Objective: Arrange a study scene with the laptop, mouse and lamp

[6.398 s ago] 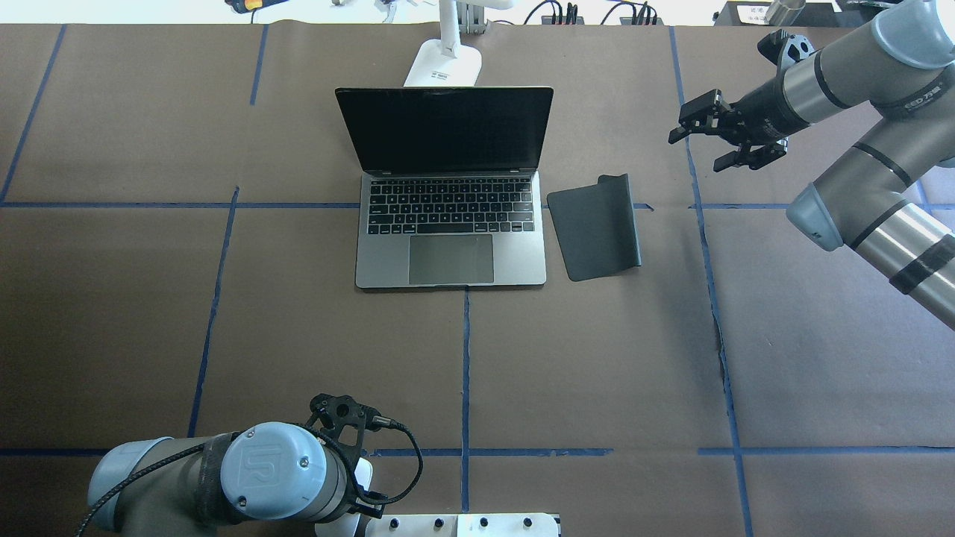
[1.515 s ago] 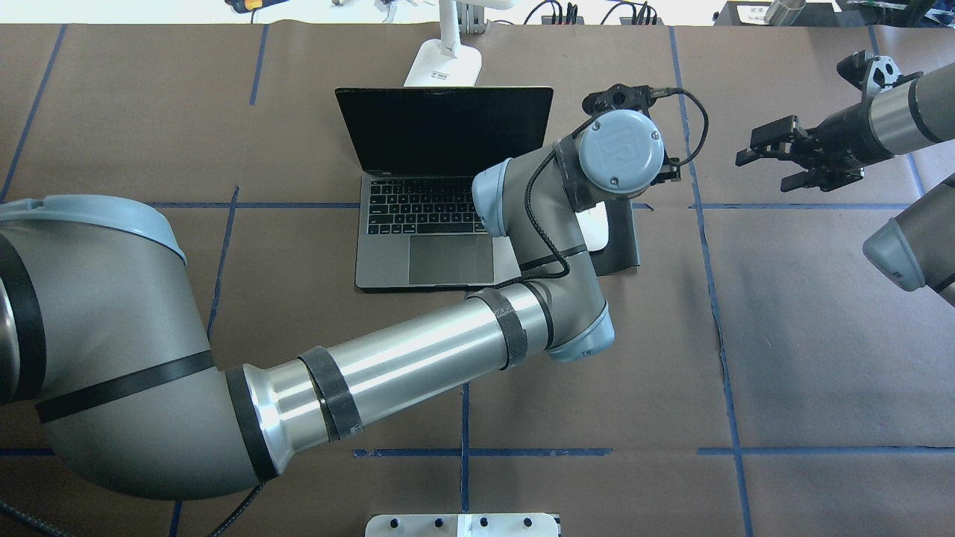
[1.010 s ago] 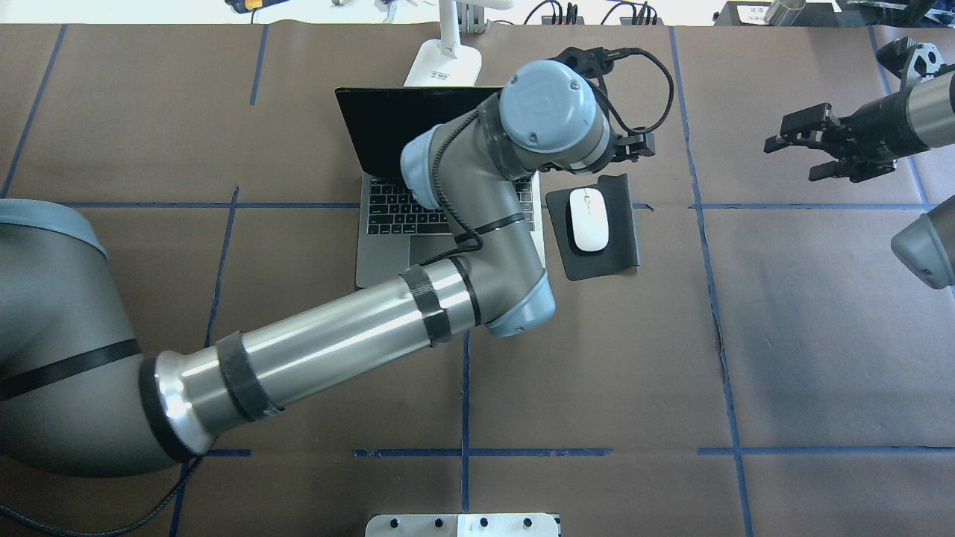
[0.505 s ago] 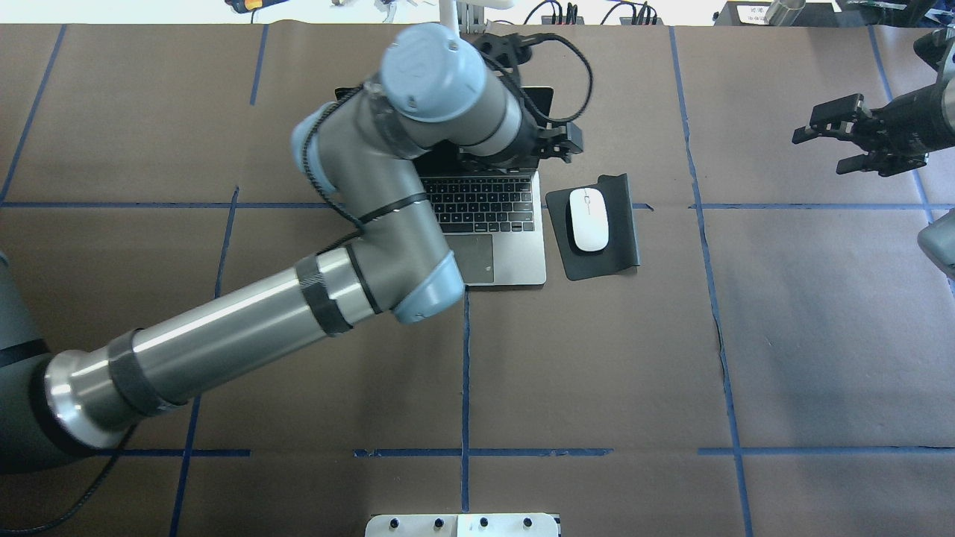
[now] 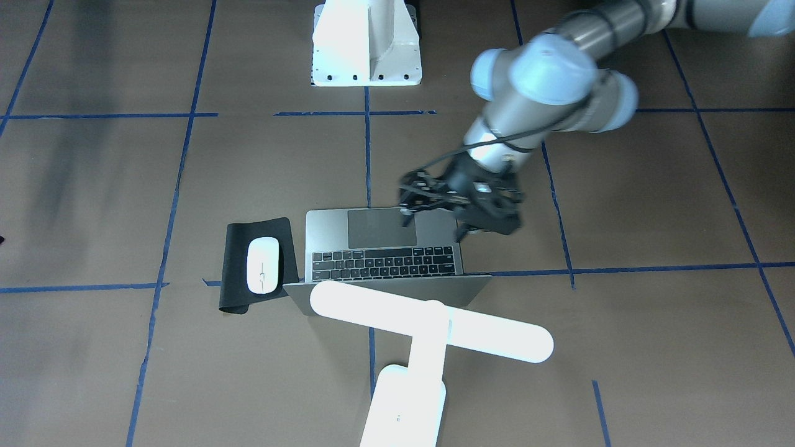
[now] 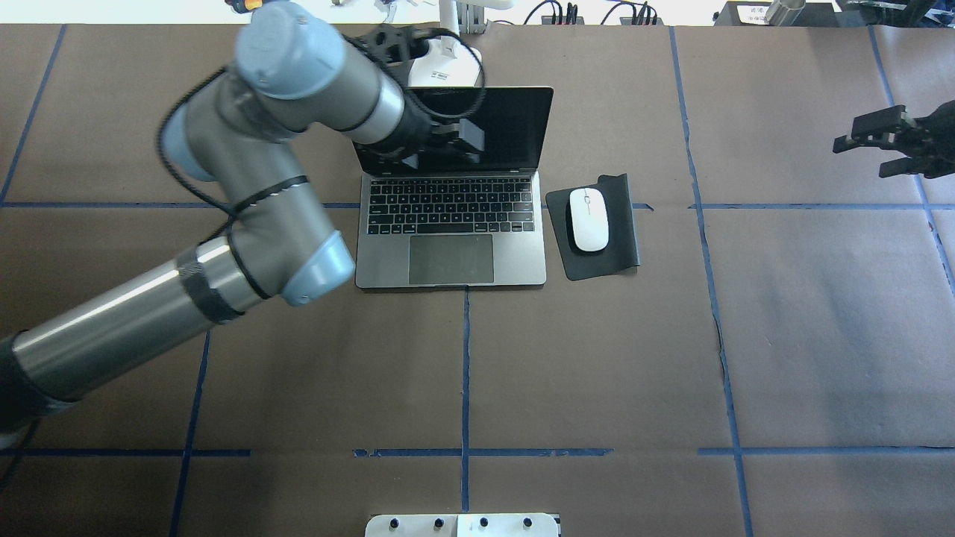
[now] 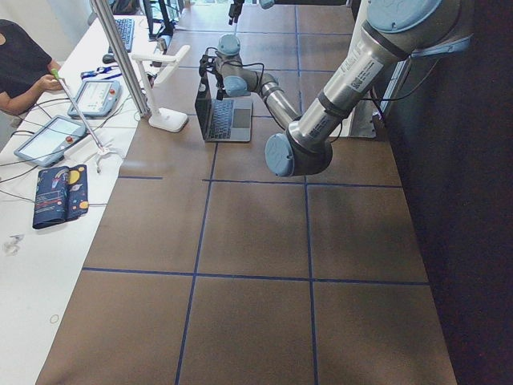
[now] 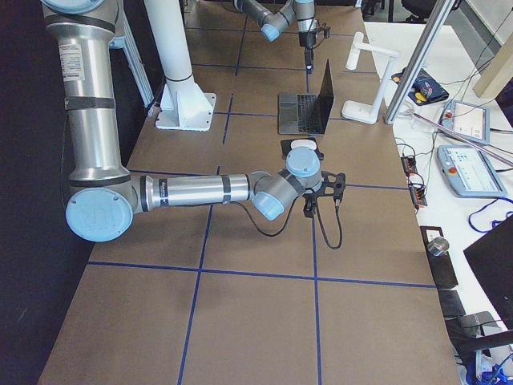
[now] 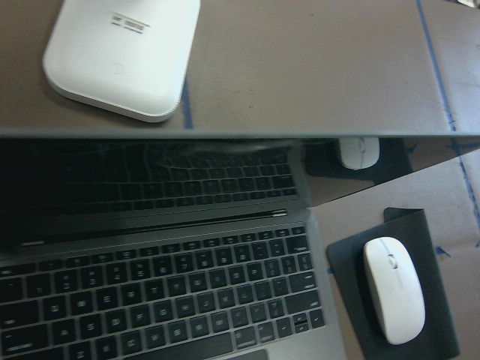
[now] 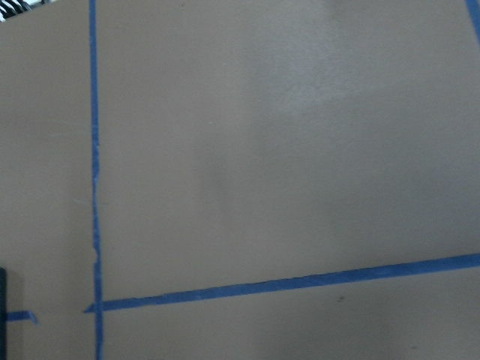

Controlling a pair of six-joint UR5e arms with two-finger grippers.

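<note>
Viewing from overhead, I read the left gripper (image 6: pixel 448 148) spread and empty at upper centre, above the open laptop (image 6: pixel 451 239). The mouse (image 6: pixel 588 219) lies on the black pad (image 6: pixel 623 239) right of it; the lamp (image 6: pixel 442 68) stands behind the lid. The right gripper (image 6: pixel 864 149), also spread, hangs at the right edge.

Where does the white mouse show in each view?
Front-facing: mouse left of centre.
Overhead: mouse right of centre.
Exterior left: cannot make it out.
Exterior right: mouse upper centre, partly hidden.
Left wrist: mouse lower right.
Right wrist: not in it.
Landmark: the open laptop beside it.
</note>
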